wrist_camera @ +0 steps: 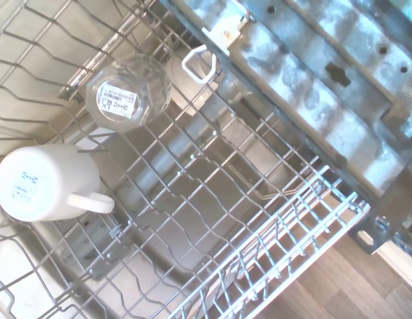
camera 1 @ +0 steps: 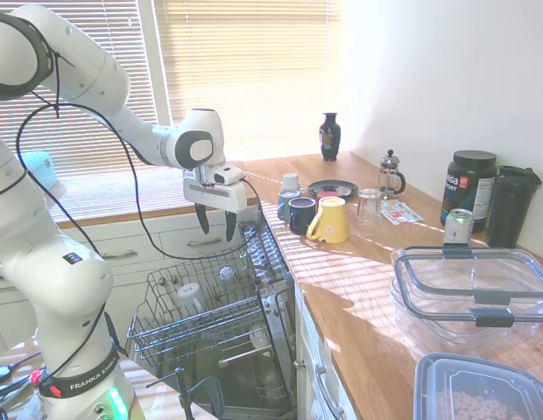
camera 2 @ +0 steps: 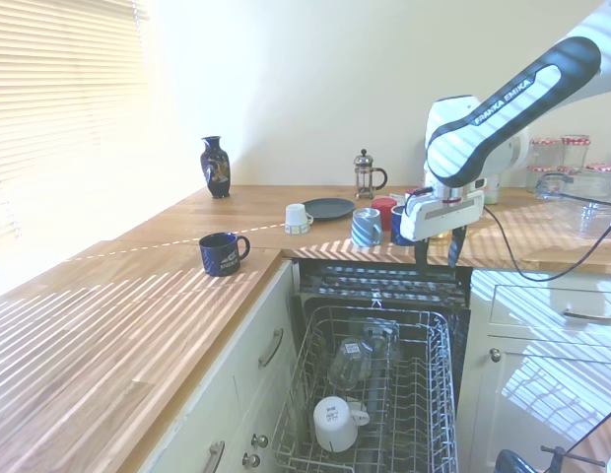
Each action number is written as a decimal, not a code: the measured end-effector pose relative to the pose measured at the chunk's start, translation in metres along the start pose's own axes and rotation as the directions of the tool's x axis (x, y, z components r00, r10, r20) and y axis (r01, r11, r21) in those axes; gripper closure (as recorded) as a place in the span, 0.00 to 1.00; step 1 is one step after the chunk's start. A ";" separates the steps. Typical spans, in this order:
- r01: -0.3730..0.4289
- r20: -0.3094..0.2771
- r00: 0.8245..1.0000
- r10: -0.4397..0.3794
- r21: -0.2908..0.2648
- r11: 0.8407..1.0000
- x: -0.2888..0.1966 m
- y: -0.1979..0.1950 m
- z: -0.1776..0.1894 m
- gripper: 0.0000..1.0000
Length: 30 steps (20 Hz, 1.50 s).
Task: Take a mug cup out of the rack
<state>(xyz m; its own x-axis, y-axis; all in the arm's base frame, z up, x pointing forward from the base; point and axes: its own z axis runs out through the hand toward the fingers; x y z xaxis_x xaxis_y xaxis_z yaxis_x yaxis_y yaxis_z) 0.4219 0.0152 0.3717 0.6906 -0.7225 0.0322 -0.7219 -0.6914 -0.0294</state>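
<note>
Hovering w/ jaws apart, gripper [camera 2: 441,258] is well above rack [camera 2: 436,394]; mug cup [camera 2: 335,424] not gripped yet, whole lift-out left.

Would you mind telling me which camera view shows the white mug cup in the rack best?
The wrist view: the mug cup is large there, base and handle clear. The second exterior view shows it small in the rack; the first exterior view shows only a pale shape behind wires.
</note>
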 end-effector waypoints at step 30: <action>0.800 0.076 0.598 -0.798 -0.113 0.589 -0.098 -0.132 0.243 0.00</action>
<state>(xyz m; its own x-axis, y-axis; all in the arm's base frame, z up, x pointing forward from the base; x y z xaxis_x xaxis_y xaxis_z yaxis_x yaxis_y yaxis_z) 0.4601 0.1761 0.1302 0.9923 0.1192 -0.0328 0.1223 -0.9851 0.1213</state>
